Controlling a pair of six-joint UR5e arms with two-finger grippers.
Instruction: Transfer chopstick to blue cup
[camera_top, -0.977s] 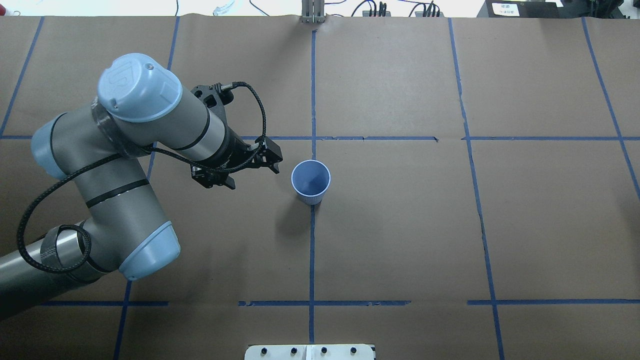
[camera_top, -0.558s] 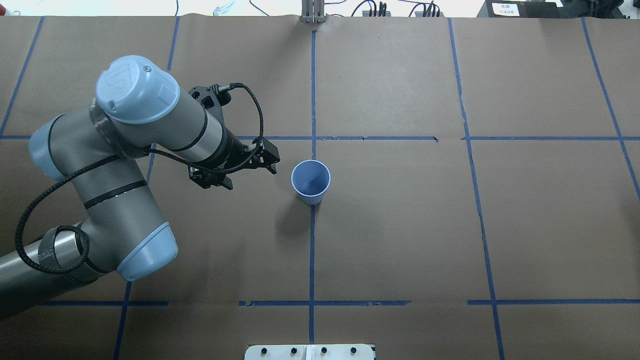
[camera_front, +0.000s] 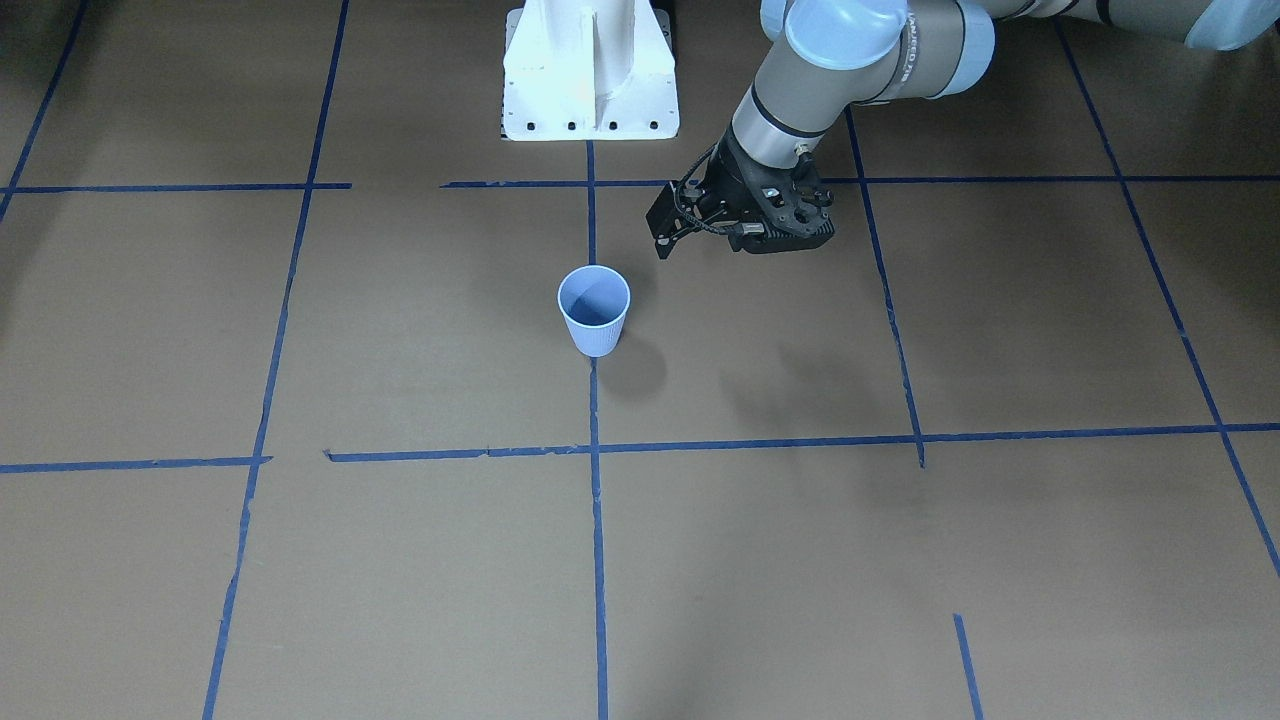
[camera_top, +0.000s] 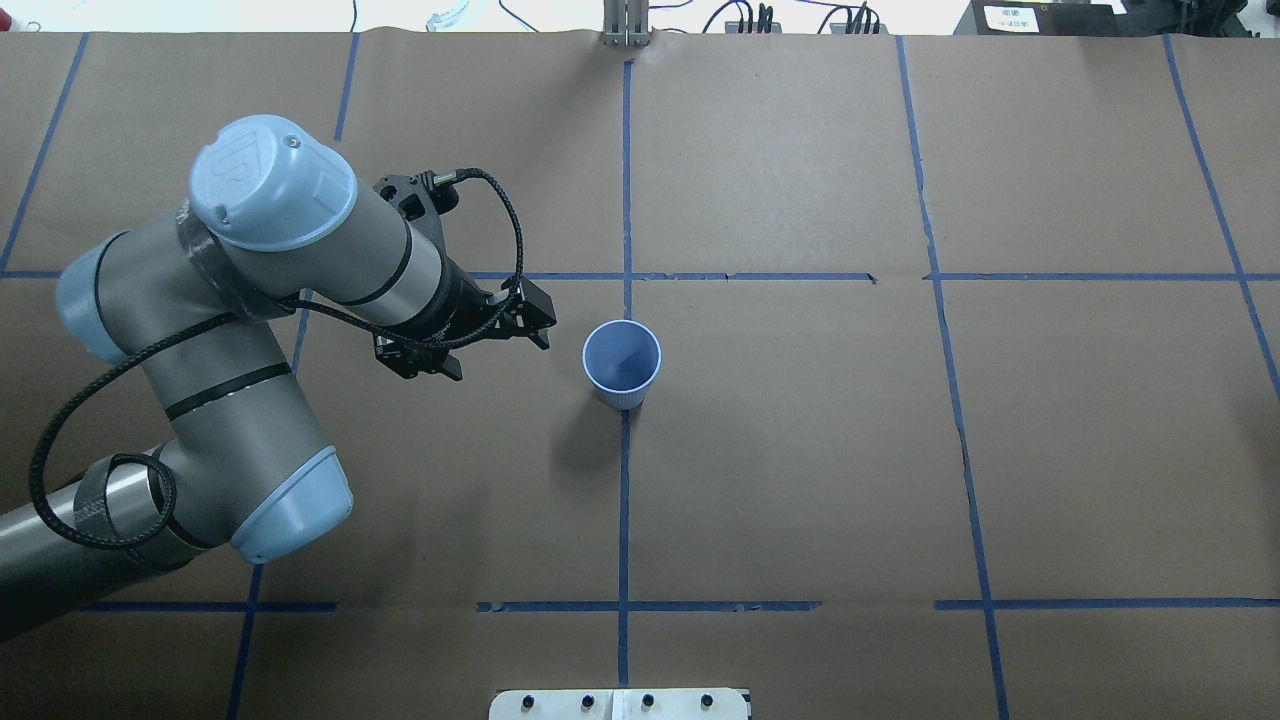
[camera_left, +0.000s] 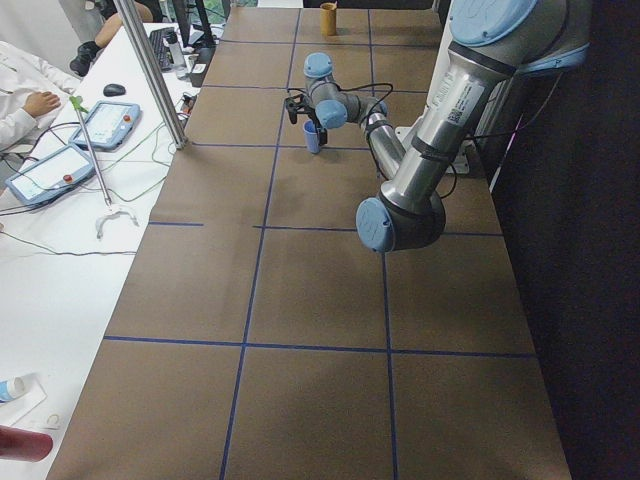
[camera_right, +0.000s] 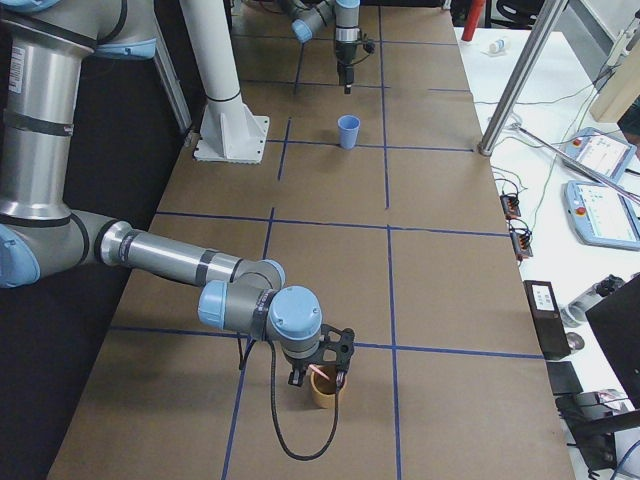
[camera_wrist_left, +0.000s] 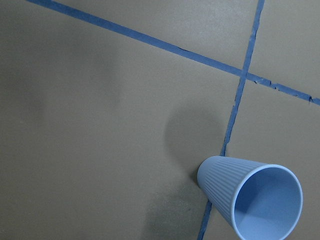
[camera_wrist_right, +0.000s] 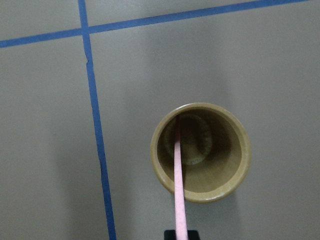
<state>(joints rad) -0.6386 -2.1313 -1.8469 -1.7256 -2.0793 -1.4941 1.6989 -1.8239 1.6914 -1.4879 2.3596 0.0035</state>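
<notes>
The blue cup (camera_top: 622, 363) stands upright and empty on a tape line mid-table; it also shows in the front view (camera_front: 594, 310) and the left wrist view (camera_wrist_left: 250, 200). My left gripper (camera_top: 540, 322) hovers just left of it, empty, and looks open; its fingers are out of the left wrist view. My right gripper (camera_wrist_right: 182, 235) is shut on the pale pink chopstick (camera_wrist_right: 178, 190), whose lower end reaches into a tan cup (camera_wrist_right: 200, 150). In the right side view this gripper (camera_right: 306, 358) is directly above the tan cup (camera_right: 322, 392), far from the blue cup (camera_right: 348, 131).
The robot's white base (camera_front: 590, 70) stands at the table edge behind the blue cup. Blue tape lines grid the brown table. Operators' tablets and cables lie on a white bench (camera_left: 60, 170) beyond the far edge.
My left gripper has drawn back slightly, away from the blue cup. The cup has not moved.
</notes>
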